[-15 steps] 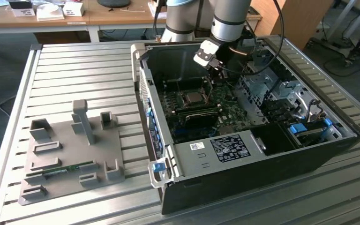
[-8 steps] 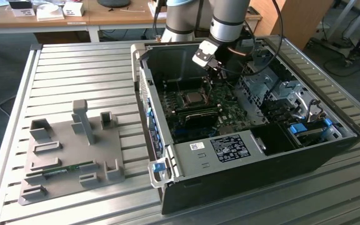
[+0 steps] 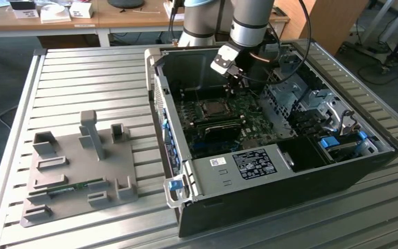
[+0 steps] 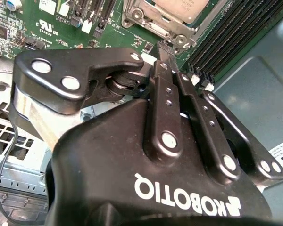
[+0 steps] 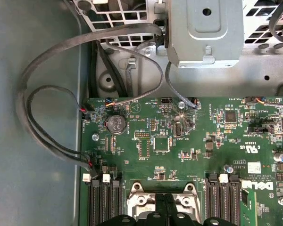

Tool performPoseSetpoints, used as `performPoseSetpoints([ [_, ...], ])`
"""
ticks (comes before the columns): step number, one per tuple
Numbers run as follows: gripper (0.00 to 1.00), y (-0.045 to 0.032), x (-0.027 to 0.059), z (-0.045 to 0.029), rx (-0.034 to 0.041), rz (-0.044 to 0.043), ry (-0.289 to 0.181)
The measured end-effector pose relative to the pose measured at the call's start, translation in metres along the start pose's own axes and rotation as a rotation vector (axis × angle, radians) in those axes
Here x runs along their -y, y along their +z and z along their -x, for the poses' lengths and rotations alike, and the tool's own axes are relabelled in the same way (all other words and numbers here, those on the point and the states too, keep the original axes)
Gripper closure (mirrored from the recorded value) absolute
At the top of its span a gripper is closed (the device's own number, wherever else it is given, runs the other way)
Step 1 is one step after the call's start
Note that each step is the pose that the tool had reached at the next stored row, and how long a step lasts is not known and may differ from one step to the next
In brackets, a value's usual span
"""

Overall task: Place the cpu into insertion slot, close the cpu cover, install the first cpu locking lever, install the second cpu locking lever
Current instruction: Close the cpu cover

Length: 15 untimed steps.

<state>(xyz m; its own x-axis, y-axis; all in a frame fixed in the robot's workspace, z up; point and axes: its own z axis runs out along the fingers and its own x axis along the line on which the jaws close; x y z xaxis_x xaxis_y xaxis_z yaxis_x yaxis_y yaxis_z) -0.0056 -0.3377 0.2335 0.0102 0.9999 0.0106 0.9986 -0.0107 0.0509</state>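
Observation:
An open grey computer case (image 3: 365,171) lies on a slatted metal table. On its green motherboard sits the insertion slot (image 3: 213,109), a square socket with a silvery rim. In the second wrist view the pale cpu (image 4: 181,7) rests inside the socket, and the silvery cpu cover (image 4: 146,19) lies flat around it. My black gripper (image 3: 239,85) hangs inside the case just behind the socket. Its two fingers are pressed together, and the tip (image 4: 166,47) points at the socket's edge with nothing seen between them. In the first wrist view the gripper (image 5: 164,209) overlaps the socket frame (image 5: 141,200).
Long black memory slots (image 5: 104,202) flank the socket on both sides. Looped dark cables (image 5: 42,117) and a metal drive cage (image 5: 205,30) sit beside the board. A grey fixture plate (image 3: 81,171) holding a memory stick (image 3: 68,189) lies at the exterior view's left.

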Motion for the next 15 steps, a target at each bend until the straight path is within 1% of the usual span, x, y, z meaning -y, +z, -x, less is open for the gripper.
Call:
performPoseSetpoints([
  [4, 0.89, 0.0000, 0.0001, 0.0000, 0.0000, 0.0000, 0.000],
  [5, 0.89, 0.0001, 0.0002, 0.0000, 0.0001, -0.0011, 0.000],
  [7, 0.89, 0.0004, 0.0002, -0.0001, -0.0002, -0.0091, 0.000],
  [8, 0.89, 0.0003, 0.0002, 0.0000, 0.0002, -0.0115, 0.000],
  [14, 0.89, 0.0003, 0.0002, 0.0000, 0.0004, -0.0152, 0.000],
  [15, 0.89, 0.0005, 0.0001, -0.0001, 0.0000, -0.0204, 0.000],
])
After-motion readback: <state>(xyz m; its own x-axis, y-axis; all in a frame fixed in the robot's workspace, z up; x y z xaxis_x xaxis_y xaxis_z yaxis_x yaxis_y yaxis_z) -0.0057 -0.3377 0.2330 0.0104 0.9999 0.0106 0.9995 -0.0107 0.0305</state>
